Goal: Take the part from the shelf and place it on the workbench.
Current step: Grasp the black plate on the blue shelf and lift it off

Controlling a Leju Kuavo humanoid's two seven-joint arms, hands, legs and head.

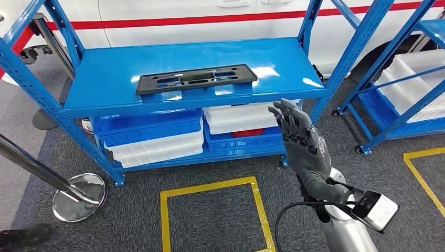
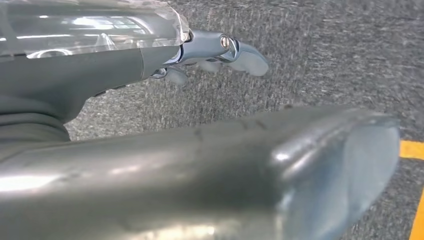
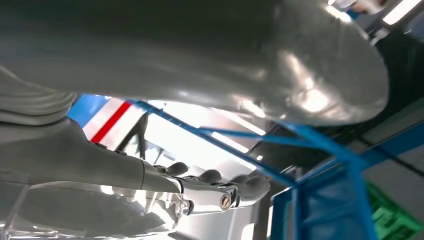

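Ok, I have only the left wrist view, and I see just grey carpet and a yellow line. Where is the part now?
Observer: The black part lies flat on the top board of the blue shelf, with nothing touching it.
Operator: And the right hand, is it near the part?
Observer: The right hand is raised in front of the shelf's front edge, to the right of the part and apart from it.
Operator: Does it hold something?
Observer: No, its fingers are spread and it holds nothing.
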